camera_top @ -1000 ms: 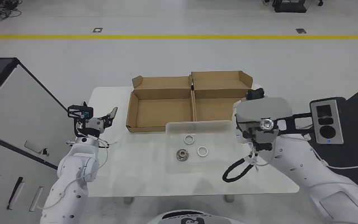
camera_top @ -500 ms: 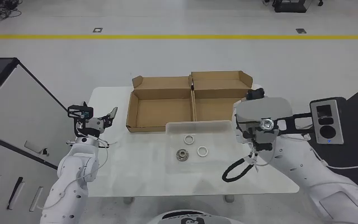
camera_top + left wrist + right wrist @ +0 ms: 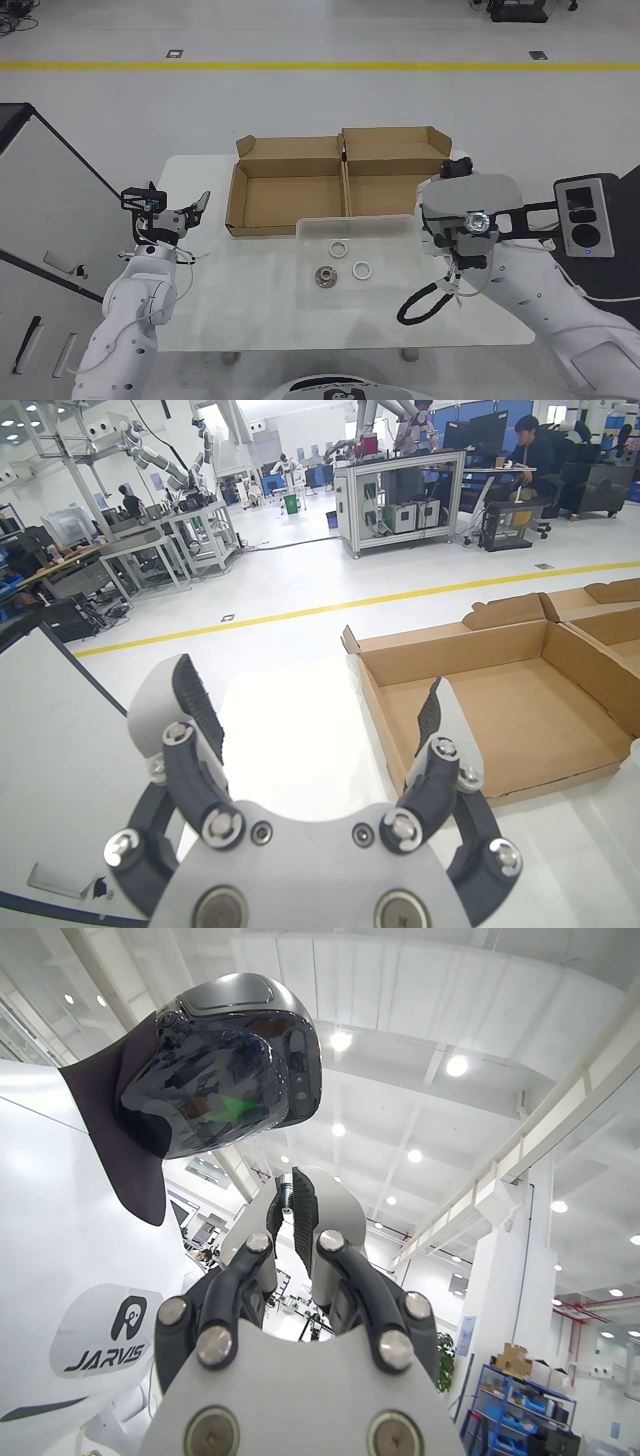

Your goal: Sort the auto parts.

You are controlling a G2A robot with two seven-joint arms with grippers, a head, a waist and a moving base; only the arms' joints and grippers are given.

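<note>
A clear plastic tray (image 3: 356, 223) in the middle of the table holds two white rings (image 3: 340, 247) (image 3: 362, 269) and a grey metal gear-like part (image 3: 324, 275). My right gripper (image 3: 474, 224) is raised above the table's right side, pointing up toward the head. It is shut on a small shiny metal part (image 3: 285, 1189) pinched at the fingertips of this gripper (image 3: 290, 1198). My left gripper (image 3: 190, 209) hovers at the table's left edge, open and holding nothing (image 3: 310, 680), pointing level toward the back, with the left cardboard box (image 3: 500, 720) off to its right.
Two open cardboard boxes, the left box (image 3: 285, 200) and the right box (image 3: 390, 185), stand side by side behind the tray. The white table (image 3: 250, 300) has bare room in front and to the left. A black cable (image 3: 420, 300) hangs under the right arm.
</note>
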